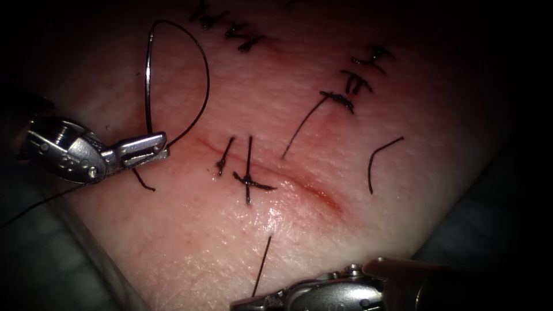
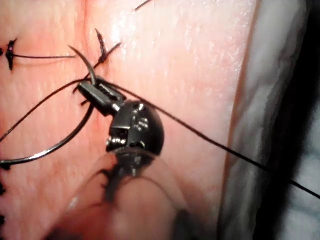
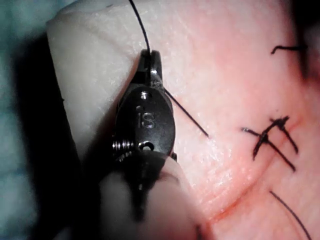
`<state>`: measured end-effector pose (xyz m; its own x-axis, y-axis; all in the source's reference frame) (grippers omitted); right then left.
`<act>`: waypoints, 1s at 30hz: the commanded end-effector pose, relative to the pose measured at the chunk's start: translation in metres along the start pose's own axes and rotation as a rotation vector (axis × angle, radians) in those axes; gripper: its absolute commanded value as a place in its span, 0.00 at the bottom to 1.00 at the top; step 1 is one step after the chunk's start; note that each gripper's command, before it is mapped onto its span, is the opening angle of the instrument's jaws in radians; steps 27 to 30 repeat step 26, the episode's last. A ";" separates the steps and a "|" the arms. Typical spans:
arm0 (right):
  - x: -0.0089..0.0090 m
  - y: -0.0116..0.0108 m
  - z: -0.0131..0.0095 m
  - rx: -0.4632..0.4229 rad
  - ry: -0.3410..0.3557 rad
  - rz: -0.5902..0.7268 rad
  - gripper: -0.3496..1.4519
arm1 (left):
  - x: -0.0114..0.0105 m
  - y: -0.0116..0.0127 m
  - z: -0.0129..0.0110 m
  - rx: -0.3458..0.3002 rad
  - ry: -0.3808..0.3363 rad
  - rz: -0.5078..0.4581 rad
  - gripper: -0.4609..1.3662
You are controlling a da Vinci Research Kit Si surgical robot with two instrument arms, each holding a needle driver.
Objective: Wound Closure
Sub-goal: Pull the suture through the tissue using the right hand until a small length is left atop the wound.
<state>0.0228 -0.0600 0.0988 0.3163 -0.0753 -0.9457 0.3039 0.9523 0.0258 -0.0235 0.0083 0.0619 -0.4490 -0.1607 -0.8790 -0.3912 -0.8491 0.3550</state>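
Observation:
The tissue (image 1: 230, 230) bears a red cut (image 1: 311, 193) with two knotted stitches (image 1: 247, 179) across it. At the cut's left end, my left tool (image 1: 161, 144) (image 2: 82, 87) is shut on the curved needle (image 1: 147, 75) (image 2: 60, 145) close to its tip. The rest of the needle arcs up, free of the tissue. Black thread (image 1: 204, 86) (image 2: 210, 140) loops from the needle back past the jaws and trails off to the left. Near the tissue's front edge, my right tool (image 1: 239, 304) (image 3: 150, 55) is shut on a short thread strand (image 1: 262, 268) (image 3: 187, 115).
Older stitch rows sit at the back (image 1: 242, 37) and back right (image 1: 351, 86), one with a long tail. A loose cut thread piece (image 1: 377, 161) lies right of the cut. The tissue's pale side edge (image 2: 260, 125) drops off next to the left tool.

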 end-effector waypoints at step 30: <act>0.0013 -0.0024 0.0009 0.032 0.006 -0.019 0.00 | 0.0001 0.0000 0.0000 -0.001 0.003 0.011 0.06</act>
